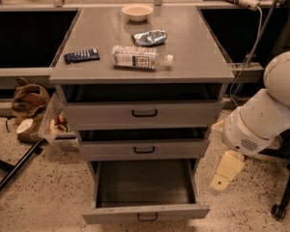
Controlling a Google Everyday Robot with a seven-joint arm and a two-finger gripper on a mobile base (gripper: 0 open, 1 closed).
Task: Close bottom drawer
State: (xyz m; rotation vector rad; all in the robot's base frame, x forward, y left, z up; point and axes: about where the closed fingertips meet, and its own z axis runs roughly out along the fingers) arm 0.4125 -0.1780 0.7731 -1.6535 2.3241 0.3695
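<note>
The bottom drawer (145,212) of the grey cabinet is pulled far out, showing its deep dark-grey interior (145,182) and small black loop handle (147,218). The two grey drawers above it, middle (144,149) and top (144,113), stand slightly out. My white arm (261,120) comes in from the right. My cream-coloured gripper (222,175) hangs low to the right of the cabinet, just beside the bottom drawer's right side, apart from it and pointing down at the floor.
On the cabinet top (203,66) lie a bowl (137,11), a foil bag (149,36), a plastic bottle (140,57) and a dark blue packet (81,55). A brown bag (29,98) and a clear bin (55,124) sit at the left. A chair base (285,197) stands at the right.
</note>
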